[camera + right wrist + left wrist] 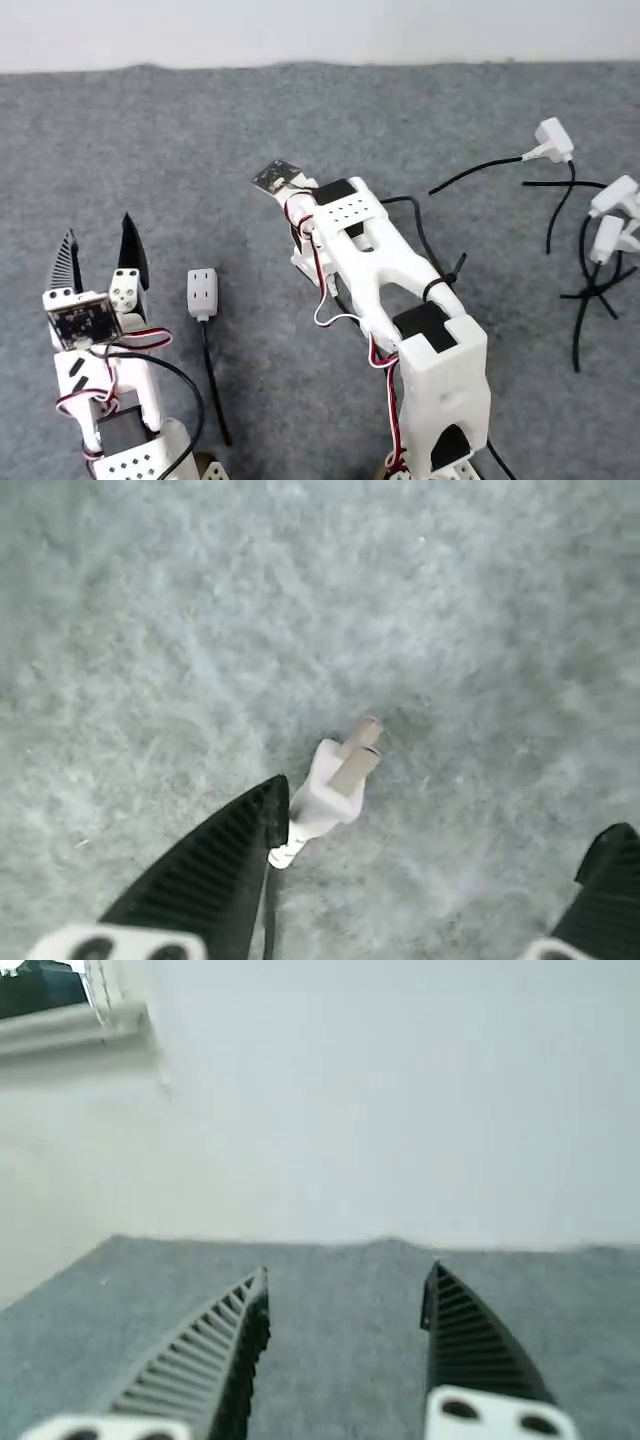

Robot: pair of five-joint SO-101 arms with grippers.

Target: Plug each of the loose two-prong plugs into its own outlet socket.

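Note:
A white two-prong plug lies on the grey mat, prongs up off the surface, right beside one finger of my right gripper. That gripper is open and hovers over the plug without holding it. My right arm stretches over the middle of the mat. A white outlet socket on a black cord lies near the front left. Just left of it my left gripper is open, raised and empty, fingers apart. Three more white sockets, with plugs in them, lie at the far right.
Black cords tangle around the sockets at the right. Another black cord runs beside the right arm. A white wall borders the mat's far edge.

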